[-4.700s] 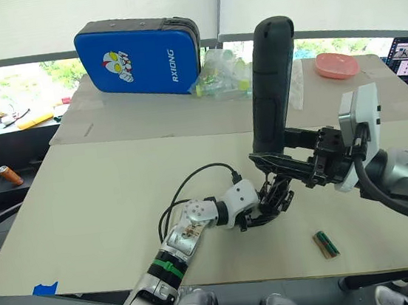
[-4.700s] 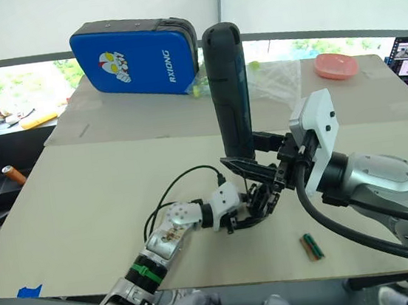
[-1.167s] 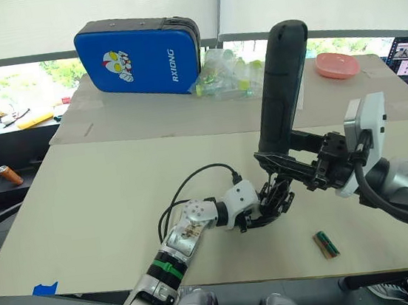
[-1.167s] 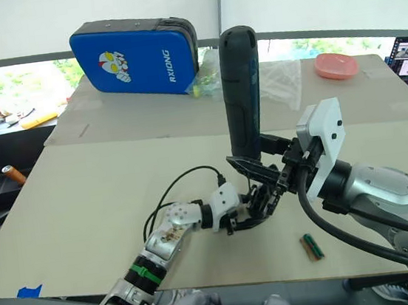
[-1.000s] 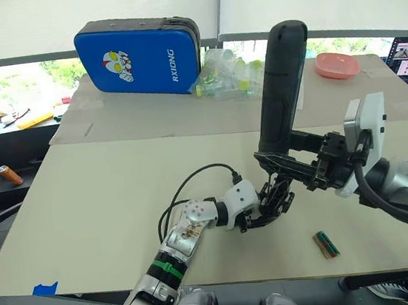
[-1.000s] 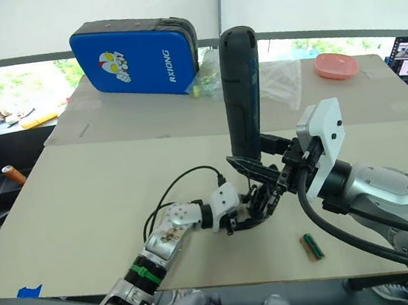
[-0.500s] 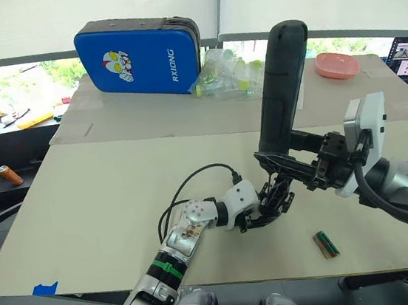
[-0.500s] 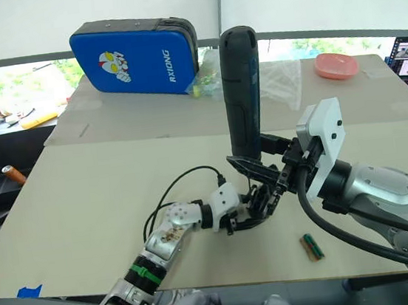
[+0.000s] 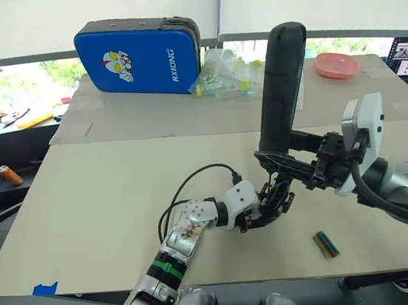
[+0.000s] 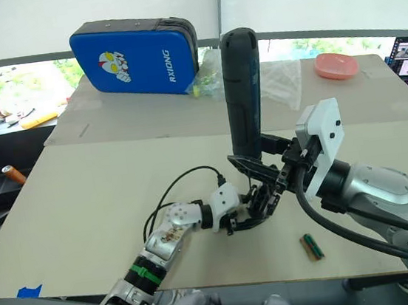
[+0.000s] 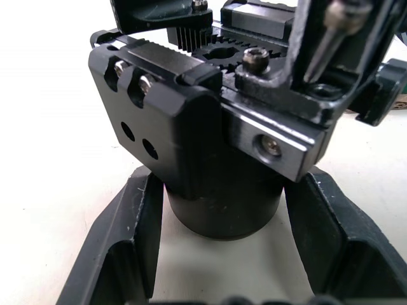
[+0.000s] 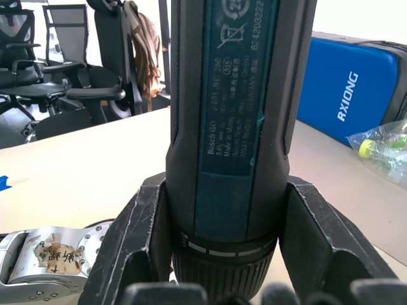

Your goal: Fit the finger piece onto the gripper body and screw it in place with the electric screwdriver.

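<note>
Driving the screw looks like the step in hand: the right end effector [image 10: 254, 170] is clamped around the lower end of the electric screwdriver [image 10: 242, 92], holding it nearly upright with its tip down over the gripper body [image 9: 275, 197], which stands on the tabletop [image 9: 106, 202] near its front edge. The left end effector [image 9: 260, 216] braces that body, its two fingers closed against either side of the round base. Whether the finger piece is already seated I cannot tell from the head views; the parts there merge into one dark cluster. The left wrist view adds what they lack: the metal bit [image 11: 331, 38] coming down among the brackets and screw heads on top of the body, beside a hex socket screw [image 11: 256, 60]. The right wrist view shows the screwdriver's label and collar held snug between the fingers [image 12: 137, 241]. Next, I judge, the bit must stay square on the screw while the left grip resists twisting.
</note>
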`<state>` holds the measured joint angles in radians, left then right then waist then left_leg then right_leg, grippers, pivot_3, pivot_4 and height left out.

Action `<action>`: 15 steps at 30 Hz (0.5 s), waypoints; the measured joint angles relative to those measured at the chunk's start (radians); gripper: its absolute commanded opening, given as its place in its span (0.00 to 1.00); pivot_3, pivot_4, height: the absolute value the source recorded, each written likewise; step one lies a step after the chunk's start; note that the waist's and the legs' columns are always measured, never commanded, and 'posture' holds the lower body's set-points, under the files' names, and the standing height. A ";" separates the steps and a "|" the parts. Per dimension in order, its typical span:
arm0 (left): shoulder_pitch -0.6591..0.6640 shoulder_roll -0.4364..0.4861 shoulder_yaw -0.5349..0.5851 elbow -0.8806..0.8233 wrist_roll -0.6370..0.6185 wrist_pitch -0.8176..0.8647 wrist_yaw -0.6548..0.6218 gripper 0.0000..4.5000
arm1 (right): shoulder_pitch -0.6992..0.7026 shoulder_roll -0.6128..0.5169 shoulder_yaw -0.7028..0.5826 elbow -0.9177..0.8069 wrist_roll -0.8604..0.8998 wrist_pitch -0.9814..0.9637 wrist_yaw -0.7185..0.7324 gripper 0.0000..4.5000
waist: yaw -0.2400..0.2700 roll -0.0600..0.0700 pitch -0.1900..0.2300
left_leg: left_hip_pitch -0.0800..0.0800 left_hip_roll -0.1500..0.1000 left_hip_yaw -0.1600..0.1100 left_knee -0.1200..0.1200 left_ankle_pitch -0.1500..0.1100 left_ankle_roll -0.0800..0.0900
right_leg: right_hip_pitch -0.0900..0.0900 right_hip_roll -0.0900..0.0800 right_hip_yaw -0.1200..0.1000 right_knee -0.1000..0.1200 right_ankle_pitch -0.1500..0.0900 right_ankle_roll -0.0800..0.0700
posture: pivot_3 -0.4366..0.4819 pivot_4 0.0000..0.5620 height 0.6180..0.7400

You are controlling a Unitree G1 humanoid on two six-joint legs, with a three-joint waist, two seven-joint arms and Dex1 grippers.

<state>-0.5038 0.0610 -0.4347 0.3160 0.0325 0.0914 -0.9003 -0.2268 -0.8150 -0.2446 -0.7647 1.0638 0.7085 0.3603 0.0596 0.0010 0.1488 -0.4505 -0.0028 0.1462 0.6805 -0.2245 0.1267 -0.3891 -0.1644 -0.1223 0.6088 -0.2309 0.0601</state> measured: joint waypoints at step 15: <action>0.000 -0.001 0.000 0.000 0.000 0.000 0.000 0.51 | -0.002 0.000 0.002 0.003 0.019 0.022 -0.024 0.43 | 0.000 0.000 0.000 | 0.000 0.000 0.000 0.000 0.000 0.000 | 0.000 0.000 0.000 0.000 0.000 0.000 | 0.48 0.27 1.00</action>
<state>-0.5037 0.0598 -0.4348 0.3160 0.0326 0.0916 -0.9003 -0.2289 -0.8151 -0.2423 -0.7617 1.0824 0.7302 0.3363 0.0596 0.0011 0.1488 -0.4505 -0.0028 0.1462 0.6805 -0.2245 0.1267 -0.3890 -0.1643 -0.1223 0.6088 -0.2309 0.0601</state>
